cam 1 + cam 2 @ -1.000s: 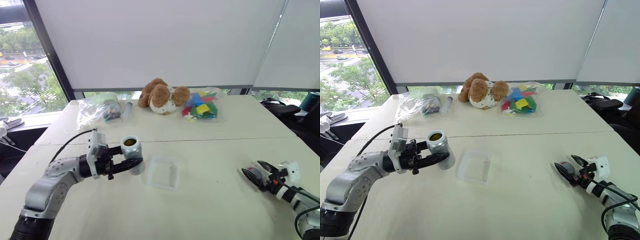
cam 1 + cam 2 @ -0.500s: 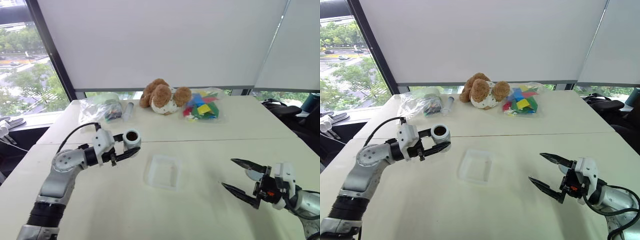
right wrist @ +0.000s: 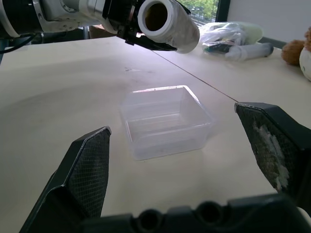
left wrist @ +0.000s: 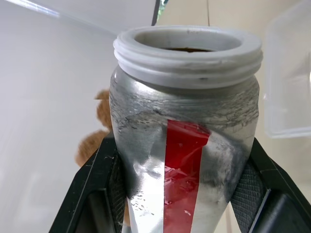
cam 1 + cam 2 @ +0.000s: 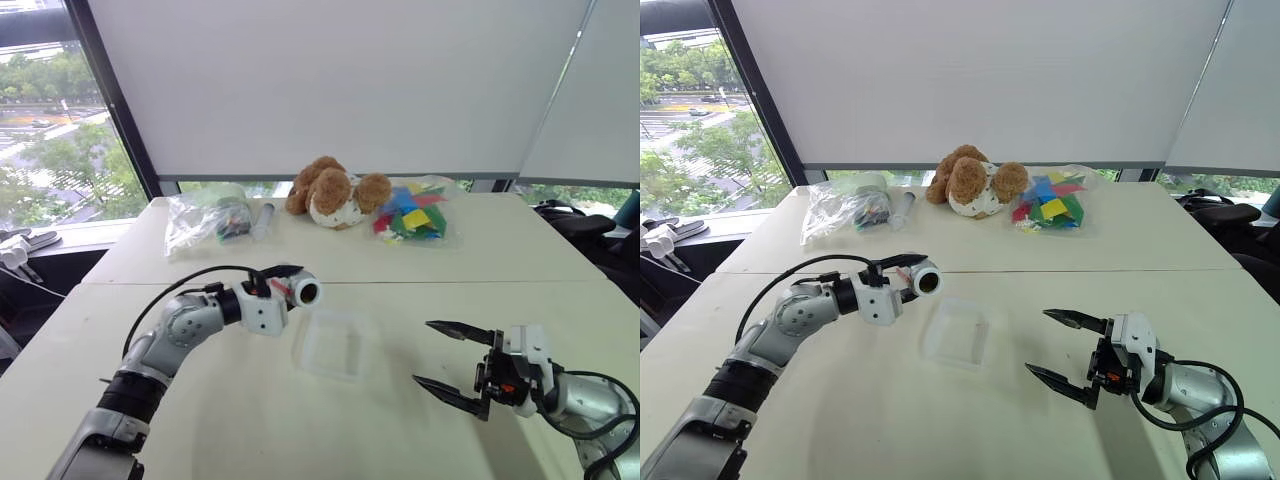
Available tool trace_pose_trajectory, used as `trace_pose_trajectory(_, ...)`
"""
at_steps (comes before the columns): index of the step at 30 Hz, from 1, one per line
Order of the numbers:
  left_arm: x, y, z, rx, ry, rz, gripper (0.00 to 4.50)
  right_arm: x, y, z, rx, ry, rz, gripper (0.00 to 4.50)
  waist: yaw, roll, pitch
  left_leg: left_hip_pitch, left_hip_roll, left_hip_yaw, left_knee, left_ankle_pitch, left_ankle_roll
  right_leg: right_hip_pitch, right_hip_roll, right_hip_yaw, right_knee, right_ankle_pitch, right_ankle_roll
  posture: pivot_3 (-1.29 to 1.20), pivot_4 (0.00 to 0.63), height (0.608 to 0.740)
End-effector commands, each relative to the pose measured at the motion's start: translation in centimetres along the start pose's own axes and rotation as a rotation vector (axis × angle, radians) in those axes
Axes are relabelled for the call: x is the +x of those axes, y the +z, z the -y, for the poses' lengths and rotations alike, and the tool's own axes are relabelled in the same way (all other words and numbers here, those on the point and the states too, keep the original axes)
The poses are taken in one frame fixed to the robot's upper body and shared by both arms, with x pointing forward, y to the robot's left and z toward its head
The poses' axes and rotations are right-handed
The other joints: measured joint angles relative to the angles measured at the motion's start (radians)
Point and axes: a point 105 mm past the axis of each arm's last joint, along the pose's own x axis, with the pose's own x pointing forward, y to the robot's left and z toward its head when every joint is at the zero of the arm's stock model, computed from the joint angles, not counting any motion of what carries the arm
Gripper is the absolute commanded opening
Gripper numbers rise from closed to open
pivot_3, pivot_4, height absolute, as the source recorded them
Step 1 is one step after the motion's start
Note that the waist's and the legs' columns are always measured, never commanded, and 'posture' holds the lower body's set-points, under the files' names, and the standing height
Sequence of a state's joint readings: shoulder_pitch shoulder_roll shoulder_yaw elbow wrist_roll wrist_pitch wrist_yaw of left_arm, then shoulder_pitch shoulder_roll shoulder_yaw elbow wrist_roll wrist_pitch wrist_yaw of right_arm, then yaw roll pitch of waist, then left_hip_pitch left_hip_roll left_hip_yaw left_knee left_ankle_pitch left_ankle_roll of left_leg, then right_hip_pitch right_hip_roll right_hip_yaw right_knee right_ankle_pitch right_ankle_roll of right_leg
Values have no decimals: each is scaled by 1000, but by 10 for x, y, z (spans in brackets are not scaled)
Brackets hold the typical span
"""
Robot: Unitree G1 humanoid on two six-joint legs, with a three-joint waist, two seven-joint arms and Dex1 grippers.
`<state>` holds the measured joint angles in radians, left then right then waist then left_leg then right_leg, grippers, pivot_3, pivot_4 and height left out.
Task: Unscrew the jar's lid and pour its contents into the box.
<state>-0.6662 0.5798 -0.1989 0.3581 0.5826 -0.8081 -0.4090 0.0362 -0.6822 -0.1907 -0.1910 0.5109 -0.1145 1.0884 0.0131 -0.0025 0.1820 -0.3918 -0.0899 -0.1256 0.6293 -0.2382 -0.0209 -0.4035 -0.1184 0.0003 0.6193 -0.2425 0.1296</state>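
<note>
Nearest, the right pincer (image 5: 1065, 347) hangs low over the pale desk (image 5: 890, 420) with its two black fingers spread wide and nothing between them, aimed toward the shallow square clear plastic box (image 5: 956, 334), which sits on the desk just beyond it and looks empty. If this arm drifts forward, a fingertip could nudge the light box out from under the pour, since nothing pins it down. Just past the box's left edge, the left pincer (image 5: 281, 280) is clamped on the small silvery grey cylindrical jar with a red and white label (image 5: 296, 290), held above the desk and tipped almost level, its white threaded mouth open and facing toward the box; the lid is already off. The chief risk, as I judge it, is aim: the mouth appears to sit beside or only just over the near rim rather than over the middle, so the brown pellet-like contents (image 4: 187, 49), visible as a dark sliver inside the neck, could roll out early and scatter on the desk. The thin body also looks dented where the pads squeeze it, so a harder grip may crush it, and a looser one let it slip while tilted. Farther back, a clear plastic bag with dark items (image 5: 845, 210), a brown and white plush toy (image 5: 975, 185) and a clear plastic bag of colourful pieces (image 5: 1050, 208) lie well apart from the work.
</note>
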Motion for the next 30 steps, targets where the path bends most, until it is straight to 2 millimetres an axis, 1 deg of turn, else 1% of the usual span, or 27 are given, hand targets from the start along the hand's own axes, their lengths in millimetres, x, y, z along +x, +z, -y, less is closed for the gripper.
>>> trace_pose_trajectory(1,11,11,-11,341,58,57,2097,2,5,3,-18,-17,11,4456,0,0,0,0,0,0,0,0,0,0,0,0,0,0,0,0,150,740)
trace_pose_trajectory(3,17,18,-7,525,70,106,2097,3,5,3,-16,-20,12,4456,1,-1,0,0,0,0,0,0,0,0,0,0,0,0,1,0,150,740)
trace_pose_trajectory(6,27,16,7,757,74,138,2097,6,5,4,-6,-31,16,4456,1,-1,0,0,-1,1,0,0,0,0,0,0,0,1,2,0,150,740)
trace_pose_trajectory(8,30,13,12,822,84,148,2097,7,5,3,-2,-33,17,4456,1,-1,0,0,-1,1,0,0,0,1,0,0,0,1,3,0,150,740)
trace_pose_trajectory(11,41,19,8,986,178,193,2097,11,4,1,8,-28,20,4456,-1,-1,1,0,-1,1,0,0,0,0,0,0,2,0,4,0,150,740)
trace_pose_trajectory(14,46,17,4,1071,232,185,2097,13,5,0,12,-28,21,4456,0,-2,1,0,-2,0,1,0,0,-1,0,0,6,-1,6,0,150,740)
trace_pose_trajectory(17,46,14,3,1140,291,175,2097,15,5,0,14,-32,26,4456,-2,-2,1,0,-2,0,2,0,0,-1,0,0,8,-2,7,0,150,740)
trace_pose_trajectory(19,45,16,4,1185,325,194,2097,16,6,0,17,-35,30,4456,-4,-3,1,0,-2,0,1,0,0,-2,0,0,10,-2,8,0,150,740)
trace_pose_trajectory(22,44,18,4,1184,338,215,2097,18,6,0,20,-37,32,4456,-1,-3,2,0,-2,0,1,0,0,-3,0,0,11,-2,7,0,150,740)
trace_pose_trajectory(25,42,19,-4,1084,365,184,2097,19,5,0,24,-40,34,4456,-1,-3,2,0,-2,0,2,0,0,-3,0,0,11,-2,7,0,150,740)
trace_pose_trajectory(28,33,17,-12,907,359,179,2097,20,5,-1,31,-35,35,4456,-1,-3,2,0,-2,0,2,0,0,-3,-1,0,11,-2,7,0,150,740)
trace_pose_trajectory(30,24,12,-18,726,345,148,2097,20,5,0,33,-30,39,4456,-4,-3,2,0,-2,-1,1,0,0,-4,-1,0,11,-2,6,0,150,740)
